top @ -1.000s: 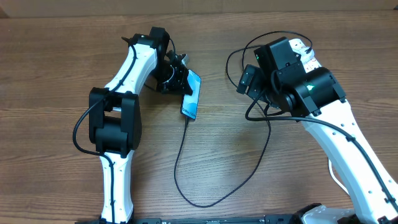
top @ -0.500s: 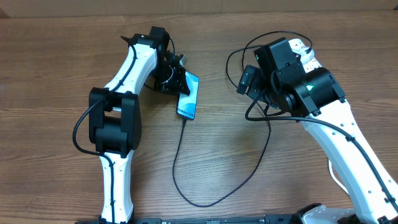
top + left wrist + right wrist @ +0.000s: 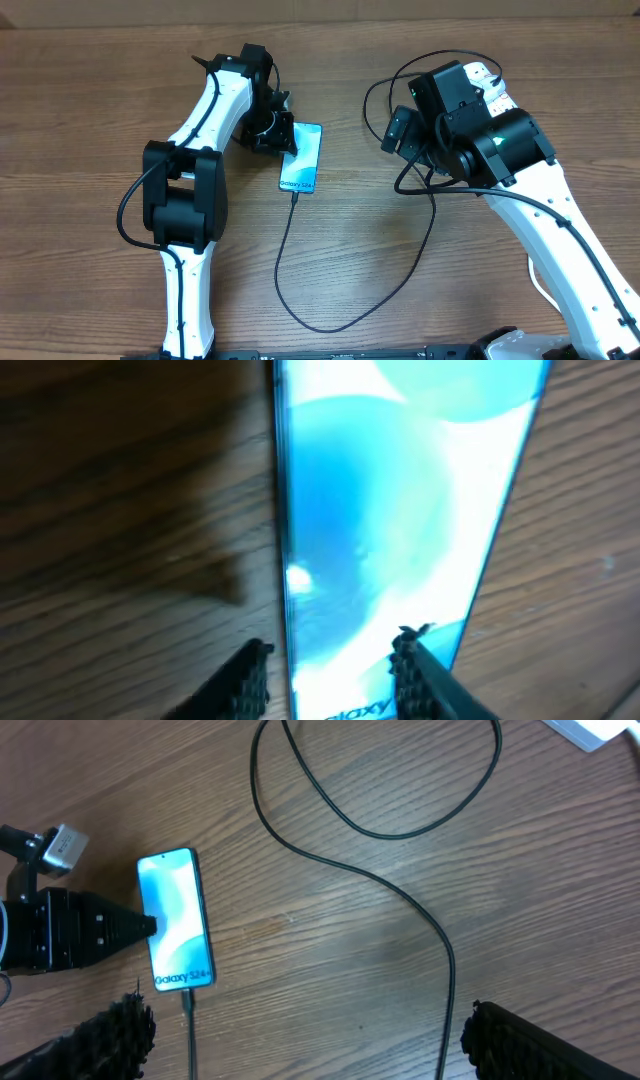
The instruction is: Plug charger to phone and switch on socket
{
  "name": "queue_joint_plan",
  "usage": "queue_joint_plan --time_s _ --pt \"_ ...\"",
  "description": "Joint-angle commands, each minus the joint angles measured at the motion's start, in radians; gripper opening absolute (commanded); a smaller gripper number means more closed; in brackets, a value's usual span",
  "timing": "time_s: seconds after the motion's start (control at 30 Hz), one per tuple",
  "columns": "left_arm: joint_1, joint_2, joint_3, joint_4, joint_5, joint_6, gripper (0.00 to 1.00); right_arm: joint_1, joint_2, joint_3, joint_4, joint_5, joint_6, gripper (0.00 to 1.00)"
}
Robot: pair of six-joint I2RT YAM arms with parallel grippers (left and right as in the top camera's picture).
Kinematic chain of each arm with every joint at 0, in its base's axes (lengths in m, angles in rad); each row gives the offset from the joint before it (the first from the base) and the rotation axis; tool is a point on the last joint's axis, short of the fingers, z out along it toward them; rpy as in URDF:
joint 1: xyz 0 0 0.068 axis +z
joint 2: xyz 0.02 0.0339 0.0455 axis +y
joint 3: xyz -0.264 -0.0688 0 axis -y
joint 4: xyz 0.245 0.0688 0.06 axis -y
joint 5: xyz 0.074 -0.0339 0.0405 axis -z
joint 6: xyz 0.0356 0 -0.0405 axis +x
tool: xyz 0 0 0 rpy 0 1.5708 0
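The phone [image 3: 301,158] lies flat on the wooden table, blue screen up. It also shows in the right wrist view [image 3: 175,920] and fills the left wrist view [image 3: 400,510]. The black charger cable [image 3: 290,260] is plugged into its lower end and loops across the table to the right [image 3: 440,935]. My left gripper [image 3: 280,138] is open, with its fingers [image 3: 333,670] over the phone's left edge. My right gripper [image 3: 300,1040] is wide open and empty, high above the table [image 3: 400,128]. A white corner of the socket [image 3: 487,75] shows behind the right arm [image 3: 600,728].
The cable makes a big loop near the right arm [image 3: 400,80] and another near the front edge [image 3: 330,325]. Bare wood lies between the phone and the right arm.
The phone has gone from tilted on its edge in the left gripper to lying flat on the table, shifted slightly left. The right arm has not moved.
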Motion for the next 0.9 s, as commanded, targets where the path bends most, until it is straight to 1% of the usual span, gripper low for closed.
queue_joint_plan --time_s 0.0,0.1,0.17,0.27,0.33,0.37,0.4,0.43,0.5,0.57,0.6,0.63,0.67,0.7,0.77,0.87 --pt "0.002 -0.006 0.009 -0.008 -0.07 -0.006 0.47 -0.004 0.002 -0.006 -0.009 0.014 0.003 1.0" --pt "0.004 -0.006 0.02 -0.025 -0.071 -0.018 0.59 -0.004 0.002 -0.006 -0.021 0.013 0.004 1.0" --pt "0.012 -0.006 0.066 -0.074 -0.071 -0.033 0.6 -0.004 0.001 -0.004 -0.028 0.014 0.003 1.0" --pt "0.027 -0.006 0.183 -0.161 -0.075 -0.033 0.59 -0.004 0.001 0.002 -0.028 0.022 0.001 1.0" --pt "0.039 -0.009 0.29 -0.23 -0.075 -0.033 0.59 -0.011 0.002 0.013 -0.031 -0.037 -0.059 1.0" --pt "0.044 -0.01 0.344 -0.264 -0.075 -0.033 0.59 -0.025 0.006 0.025 -0.04 -0.127 -0.133 1.0" --pt "0.05 -0.014 0.411 -0.303 -0.075 -0.038 0.59 -0.047 0.014 0.042 -0.064 -0.199 -0.174 1.0" --pt "0.055 -0.018 0.472 -0.337 -0.074 -0.041 0.59 -0.081 0.026 0.069 -0.107 -0.243 -0.182 1.0" --pt "0.063 -0.032 0.59 -0.394 -0.074 -0.064 0.61 -0.153 0.059 0.127 -0.188 -0.234 -0.196 1.0" --pt "0.067 -0.053 0.684 -0.434 -0.075 -0.082 0.62 -0.23 0.096 0.192 -0.25 -0.235 -0.248 1.0" --pt "0.067 -0.08 0.757 -0.46 -0.077 -0.084 0.64 -0.293 0.129 0.253 -0.295 -0.242 -0.294 1.0" --pt "0.067 -0.098 0.789 -0.469 -0.079 -0.084 0.67 -0.332 0.153 0.295 -0.317 -0.241 -0.319 1.0" --pt "0.067 -0.12 0.816 -0.475 -0.079 -0.085 0.73 -0.372 0.179 0.335 -0.332 -0.242 -0.339 1.0" --pt "0.067 -0.142 0.837 -0.476 -0.079 -0.086 1.0 -0.411 0.203 0.373 -0.339 -0.241 -0.348 1.0" --pt "0.067 -0.185 0.862 -0.472 -0.097 -0.109 1.0 -0.486 0.246 0.422 -0.294 -0.238 -0.35 1.0" --pt "0.067 -0.235 0.868 -0.472 -0.162 -0.137 1.0 -0.565 0.278 0.422 -0.146 -0.238 -0.35 1.0"
